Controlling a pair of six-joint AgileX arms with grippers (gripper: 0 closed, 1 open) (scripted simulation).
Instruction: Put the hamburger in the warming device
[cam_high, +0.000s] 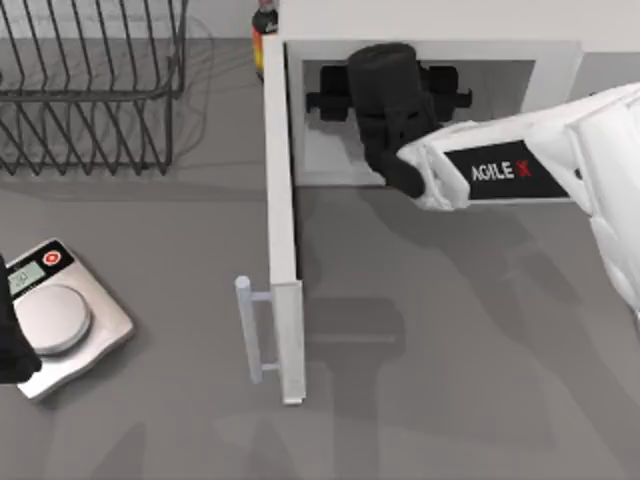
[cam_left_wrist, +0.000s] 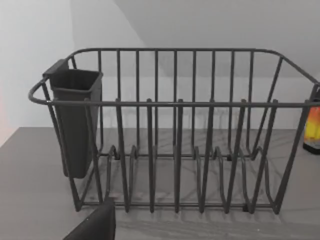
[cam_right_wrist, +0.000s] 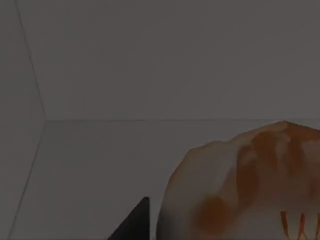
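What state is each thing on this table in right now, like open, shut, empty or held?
Microwave: door swung wide open.
Hamburger: inside the microwave.
Right hand: reaching into the microwave.
Left hand: idle at the table's left edge.
Dish rack: empty.
Kitchen scale: nothing on its pan.

From above, my right gripper (cam_high: 390, 100) reaches into the microwave (cam_high: 430, 50), and its black body covers whatever sits under it, so I cannot tell how my fingers stand. The microwave's top runs off the picture's upper edge. In my right wrist view the hamburger (cam_right_wrist: 240, 190) is cut by the lower and right edges. My left gripper (cam_high: 12, 345) is mostly cropped at the left edge beside the scale (cam_high: 62, 318); its fingers are unreadable. The dish rack (cam_high: 90, 85) is cut off at the top and left, and a bottle (cam_high: 263, 30) peeks half hidden behind the open door (cam_high: 283, 230).
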